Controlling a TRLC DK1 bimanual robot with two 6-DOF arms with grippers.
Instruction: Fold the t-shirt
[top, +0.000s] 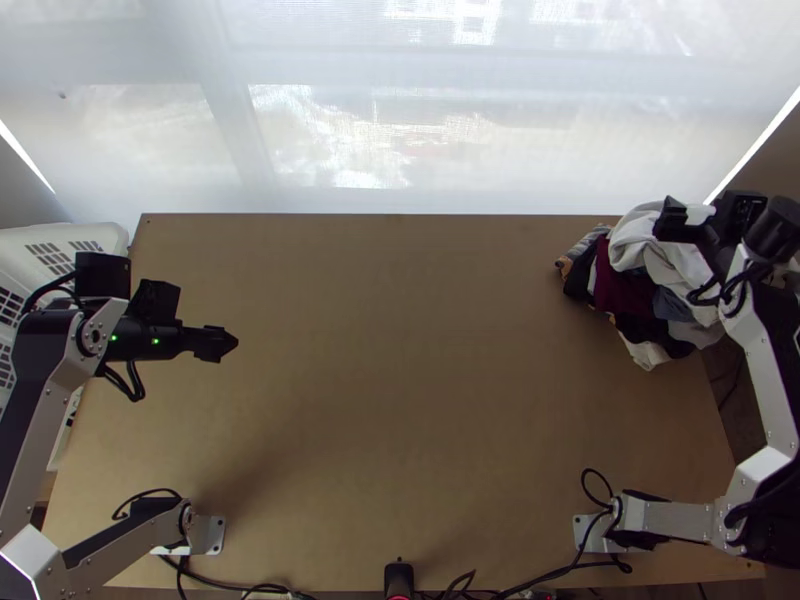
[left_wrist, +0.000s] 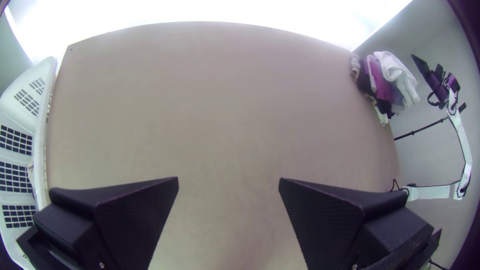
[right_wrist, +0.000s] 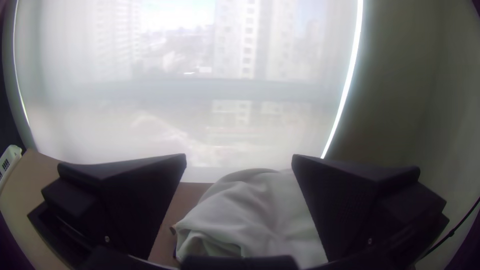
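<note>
At the far left, a white slotted basket stands beside the desk. Right of it, the left end effector hangs over the desk's left side, fingers spread wide, nothing between them. At the far right corner lies a bunched heap of clothes, white cloth on top; which piece is the t-shirt, I cannot tell. The right end effector is at the heap, also wide.
</note>
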